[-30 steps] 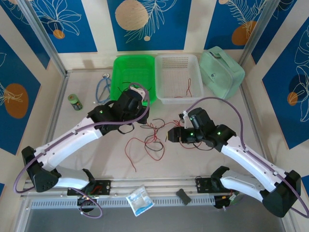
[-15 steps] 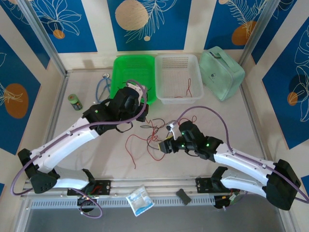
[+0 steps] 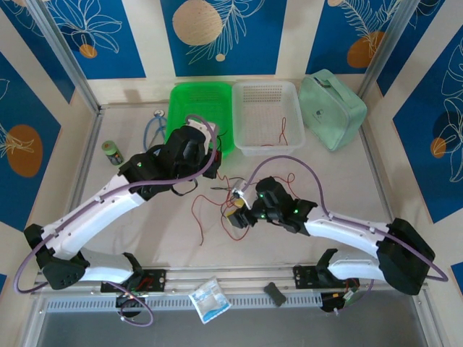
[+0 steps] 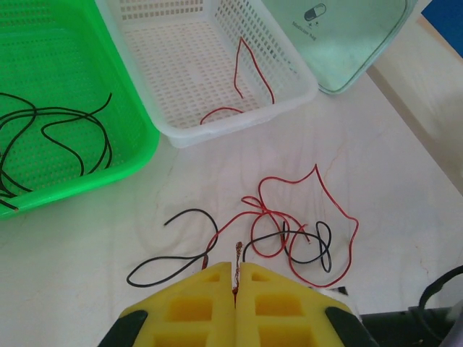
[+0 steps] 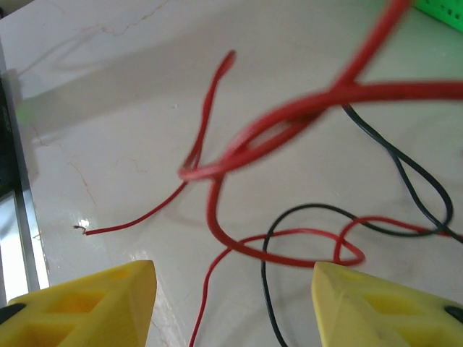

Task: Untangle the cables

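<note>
**Left fingers pinch a red wire, right fingers are open**

Left fingers [image 4: 195, 307] are squeezed tight together. A thin red wire [image 4: 237, 253] pokes up out of the crack between them, so they are pinching it. Just ahead of these fingers, a tangle of red and black wires [image 4: 289, 231] lies on the pale surface [image 4: 376, 159]. One black wire [image 4: 181, 242] curls off to the left of the tangle.

Farther ahead of the left fingers sit two baskets, side by side. The green basket [image 4: 87, 163] is ahead and to the left, and it has black wires [image 4: 69, 130] in it. The white basket [image 4: 217, 130] is straight ahead, and it has one loose red wire [image 4: 249, 76] in it. A mint green bag [image 4: 340, 43] sits past the white basket, to the right.

Right fingers [image 5: 87, 300] are spread apart and hold nothing. They hang low over the surface. A red loop [image 5: 289, 256] and a black strand [image 5: 266, 289] lie between the two yellow tips. A blurry red strand [image 5: 325, 94] crosses above them, closer to the camera, and a thin red wire end [image 5: 130, 224] lies ahead of the left tip.
</note>
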`<act>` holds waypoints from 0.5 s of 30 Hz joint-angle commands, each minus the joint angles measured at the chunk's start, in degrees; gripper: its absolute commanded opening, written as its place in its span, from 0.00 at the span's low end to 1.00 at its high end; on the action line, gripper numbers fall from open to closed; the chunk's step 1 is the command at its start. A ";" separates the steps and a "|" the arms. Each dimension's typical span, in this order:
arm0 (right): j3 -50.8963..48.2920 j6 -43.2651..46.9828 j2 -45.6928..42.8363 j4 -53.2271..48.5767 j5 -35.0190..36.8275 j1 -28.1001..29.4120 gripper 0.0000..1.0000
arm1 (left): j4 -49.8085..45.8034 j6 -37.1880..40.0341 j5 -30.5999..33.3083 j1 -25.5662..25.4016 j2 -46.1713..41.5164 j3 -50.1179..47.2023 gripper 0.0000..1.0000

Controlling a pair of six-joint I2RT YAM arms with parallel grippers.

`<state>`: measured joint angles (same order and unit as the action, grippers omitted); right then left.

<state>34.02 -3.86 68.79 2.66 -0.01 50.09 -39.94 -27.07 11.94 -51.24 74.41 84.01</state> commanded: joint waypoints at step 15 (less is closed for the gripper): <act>0.35 -2.23 3.73 5.03 10.95 2.56 0.07 | -8.05 6.77 9.63 0.33 2.88 14.28 0.03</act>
<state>36.62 -3.68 75.46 8.29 8.62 51.81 -44.82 -24.18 15.84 -51.20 76.64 92.16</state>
